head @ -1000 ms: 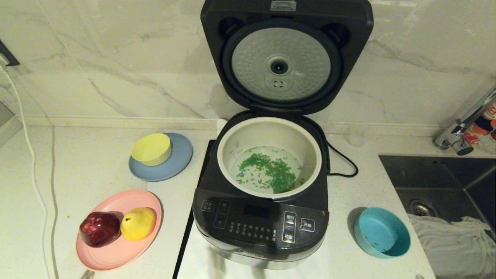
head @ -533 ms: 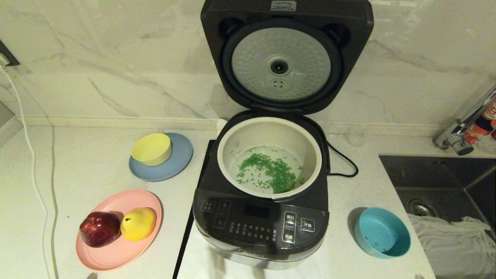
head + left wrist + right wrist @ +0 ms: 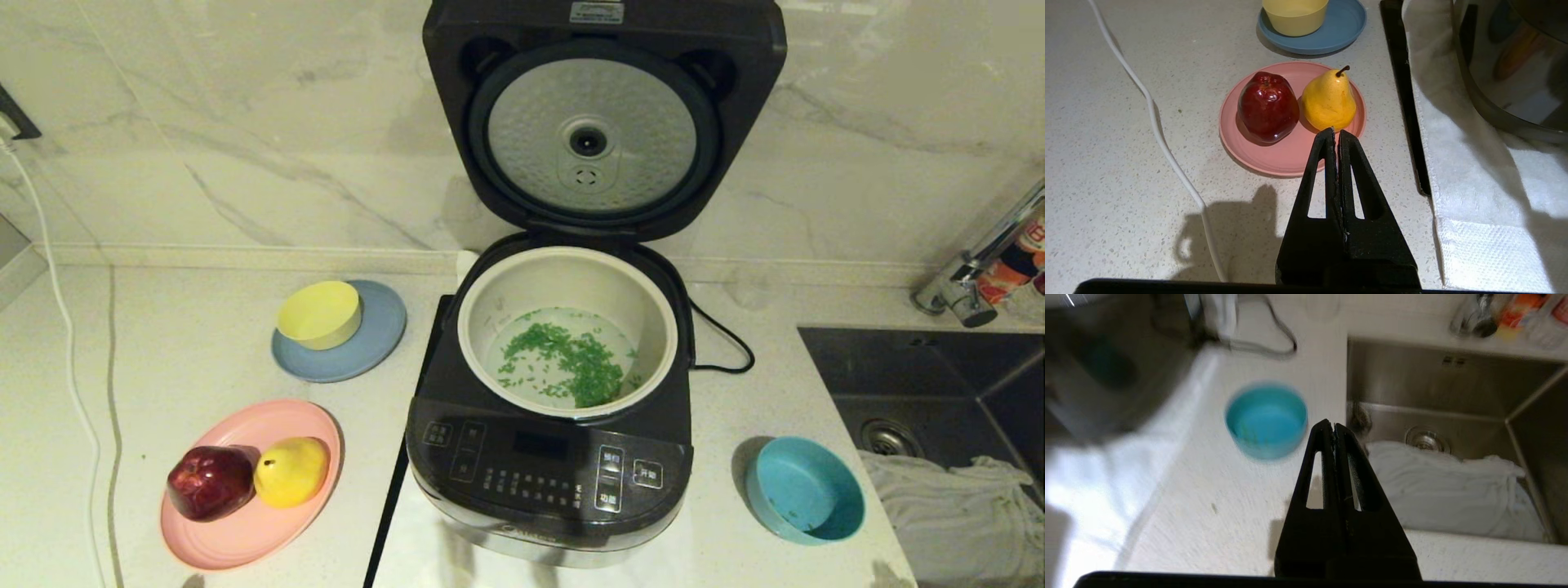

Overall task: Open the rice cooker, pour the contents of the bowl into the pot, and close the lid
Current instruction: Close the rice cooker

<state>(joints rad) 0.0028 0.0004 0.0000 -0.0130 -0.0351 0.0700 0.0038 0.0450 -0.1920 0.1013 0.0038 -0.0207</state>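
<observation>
On the pale speckled surface, going left to right: the left hand hangs with fingers pressed together near the pink plate holding a red apple and a yellow pear. The rice cooker stands mid-surface, its lid upright at the back, green bits lying in the pot. The teal bowl, nearly empty, sits just right of the cooker. The right hand, pressed shut and empty, hovers beside the bowl. The lid rises behind the pot, so I judge either hand must reach up and over to swing it forward and down.
</observation>
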